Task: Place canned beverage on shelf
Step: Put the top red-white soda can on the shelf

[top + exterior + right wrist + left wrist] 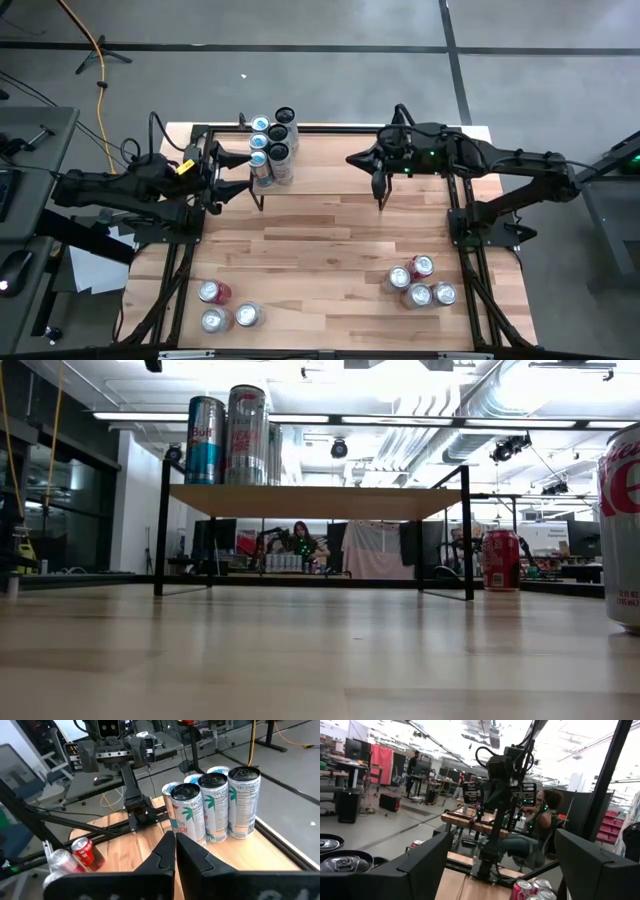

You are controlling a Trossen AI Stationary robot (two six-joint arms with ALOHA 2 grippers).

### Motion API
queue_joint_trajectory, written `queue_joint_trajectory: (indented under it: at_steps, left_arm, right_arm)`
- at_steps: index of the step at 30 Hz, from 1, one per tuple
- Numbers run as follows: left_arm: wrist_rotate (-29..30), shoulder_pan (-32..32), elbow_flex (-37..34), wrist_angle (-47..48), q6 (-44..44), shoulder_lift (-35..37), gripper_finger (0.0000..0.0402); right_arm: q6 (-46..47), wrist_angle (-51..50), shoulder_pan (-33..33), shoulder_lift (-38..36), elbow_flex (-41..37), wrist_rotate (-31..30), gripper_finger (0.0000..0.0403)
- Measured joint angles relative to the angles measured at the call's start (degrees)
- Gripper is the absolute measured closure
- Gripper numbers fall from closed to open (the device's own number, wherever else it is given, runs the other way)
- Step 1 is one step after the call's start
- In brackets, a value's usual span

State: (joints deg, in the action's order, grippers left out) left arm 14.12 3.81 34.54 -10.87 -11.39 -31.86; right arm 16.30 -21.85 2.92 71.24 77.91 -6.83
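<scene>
The shelf (320,165) stands across the far part of the table; its light wood top (315,500) rests on thin black legs. Several tall cans (272,150) stand upright on its left end (230,435), also seen in the right wrist view (215,805). My left gripper (240,172) hovers open just left of those cans, nothing between its fingers (504,837). My right gripper (352,158) is shut and empty above the shelf's right part, pointing toward the cans (175,851).
Three cans (225,305) stand on the table near its front left, and several more (420,282) at the front right. In the low view a red can (500,560) stands beyond the shelf's right leg and another can (625,530) is close at the right. Bare wood (320,250) lies between the groups.
</scene>
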Motion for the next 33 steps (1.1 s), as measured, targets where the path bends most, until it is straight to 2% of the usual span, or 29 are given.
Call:
queue_joint_trajectory:
  at_steps: [3, 6, 11, 13, 17, 20, 23, 26, 30, 33]
  left_arm:
    - [1.08, -0.02, 0.0, 0.71, 0.07, 0.0, 0.0096]
    - [2.05, -0.02, 0.0, 1.21, 0.06, 0.0, 0.0096]
    - [5.22, 0.0, 0.0, 1.33, -1.68, 0.0, 0.0096]
    - [7.66, 0.0, 0.0, 1.13, -1.99, 0.0, 0.0096]
    - [12.81, 0.0, 0.0, 0.88, -2.79, -0.02, 0.0096]
    - [19.92, -0.09, 0.04, -0.6, -4.49, 0.0, 0.0096]
    - [26.6, -1.69, 0.3, -2.01, -1.74, 0.0, 0.0096]
    - [25.24, -4.88, 2.24, -2.23, 0.77, 0.0, 0.0096]
    - [15.41, -10.66, 5.81, -0.04, 2.47, -0.27, 0.0096]
    - [9.39, -14.82, 8.55, 4.35, 0.09, -0.48, 0.0096]
  right_arm:
    - [-0.73, -2.59, 0.82, -0.14, 0.0, 0.17, 0.0399]
    - [0.19, -7.75, 2.15, -0.57, 0.0, 0.13, 0.0376]
    - [0.59, -18.89, 4.73, -1.39, 0.0, -1.48, 0.0287]
    - [0.71, -22.7, 5.74, -1.83, 0.0, -3.74, 0.0242]
    - [0.52, -29.46, 7.87, -2.12, 0.0, -13.18, 0.0161]
    - [3.64, -32.11, 10.48, -2.25, 0.0, -18.48, 0.0127]
    - [11.33, -34.92, 15.01, -2.25, 0.0, -21.38, 0.0116]
    - [19.55, -37.53, 21.78, -1.99, 0.0, -22.18, 0.0115]
    - [27.34, -40.67, 31.23, -0.49, 0.0, -22.06, 0.0114]
    - [28.87, -43.05, 37.72, 1.92, 0.0, -22.03, 0.0114]
